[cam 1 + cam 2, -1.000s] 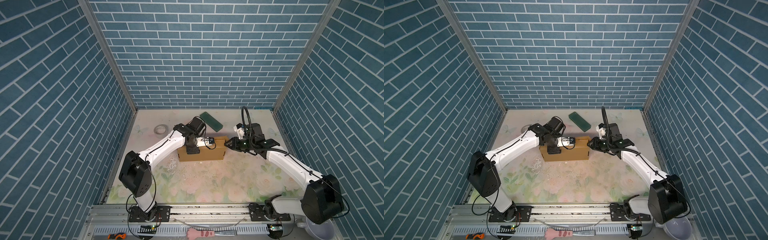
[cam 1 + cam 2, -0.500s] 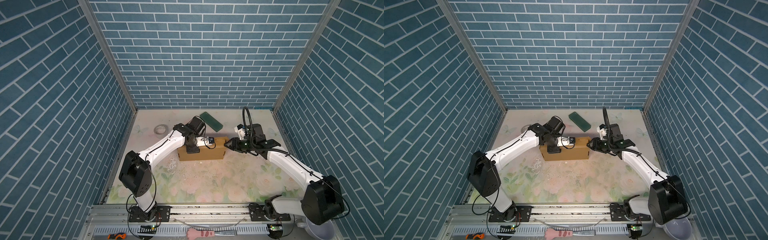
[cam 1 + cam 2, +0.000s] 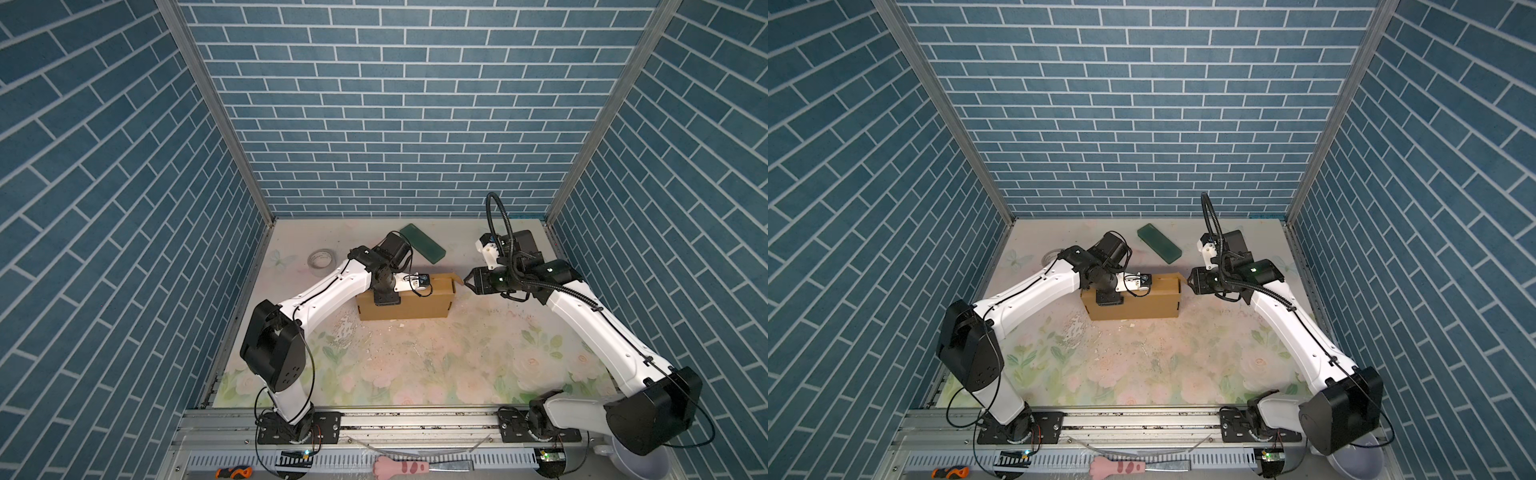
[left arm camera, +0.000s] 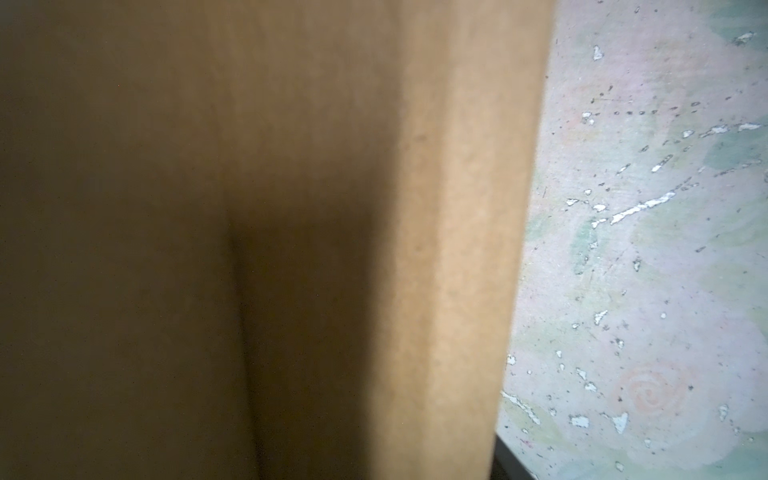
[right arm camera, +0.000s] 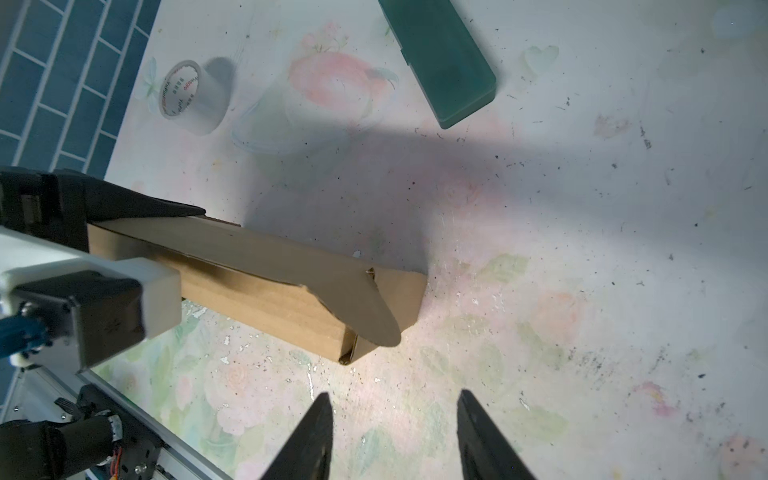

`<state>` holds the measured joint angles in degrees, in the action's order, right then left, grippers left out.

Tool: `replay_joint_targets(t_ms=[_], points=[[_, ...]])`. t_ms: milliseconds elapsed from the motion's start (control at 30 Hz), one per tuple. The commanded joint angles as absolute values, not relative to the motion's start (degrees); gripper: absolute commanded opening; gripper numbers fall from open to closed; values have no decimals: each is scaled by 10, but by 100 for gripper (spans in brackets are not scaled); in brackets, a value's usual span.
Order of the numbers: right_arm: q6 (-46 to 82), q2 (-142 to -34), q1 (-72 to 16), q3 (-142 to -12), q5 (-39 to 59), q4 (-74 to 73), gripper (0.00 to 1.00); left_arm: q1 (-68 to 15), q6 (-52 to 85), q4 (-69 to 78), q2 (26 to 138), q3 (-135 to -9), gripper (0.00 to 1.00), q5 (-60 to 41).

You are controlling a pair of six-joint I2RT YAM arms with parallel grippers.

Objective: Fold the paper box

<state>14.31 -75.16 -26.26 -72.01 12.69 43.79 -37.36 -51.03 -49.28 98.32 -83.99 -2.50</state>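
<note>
Paper box: The paper box (image 3: pixel 409 305) is brown cardboard, folded up into a low, long box. It sits on the table (image 3: pixel 415 365), in the middle and a bit to the back.

Loose flap: The lid is down on top, but one small round flap (image 5: pixel 365 311) at the right end sticks out and hangs over the end of the box. It is not tucked in.

Left gripper: The left gripper (image 3: pixel 386 291) sits over the left part of the box. One black finger (image 5: pixel 141 208) lies along the back edge, and a black part shows on the front wall. So it looks like it is squeezing the box from front and back. The left wrist view shows blurry cardboard, very close, and the table top along the right side.

Right gripper: The right gripper (image 5: pixel 394 397) is just beside the right end of the box, pointing at the loose flap. Its two fingers are apart and nothing is between them.

Step now: I think this is the last part, tucking the end flap in to close the lid.

Next move: The right gripper likely has to push the flap down into the gap at the end wall. It should go gently, so the flap bends and does not crumple. The left one should hold the box so it cannot slide.

Other things: A dark green block (image 3: pixel 423 243) lies behind the box, near but not touching. A roll of tape (image 3: pixel 321 259) is at the back left, well apart.
</note>
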Motion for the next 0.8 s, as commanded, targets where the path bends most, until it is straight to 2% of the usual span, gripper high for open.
replay_joint_targets(t_ms=[0, 333, 600, 767], points=[[85, -783, -283, -763, 89, 482, 46, -371, -513, -505, 1012, -837, 62, -40], [55, -833, -322, -810, 54, 499, 36, -371, -514, -504, 1009, -835, 62, -41], [67, -851, -330, -829, 57, 505, 14, -371, -514, -503, 1011, -836, 62, -41], [81, -855, -332, -830, 72, 498, 6, -371, -514, -500, 1010, -833, 62, -41]])
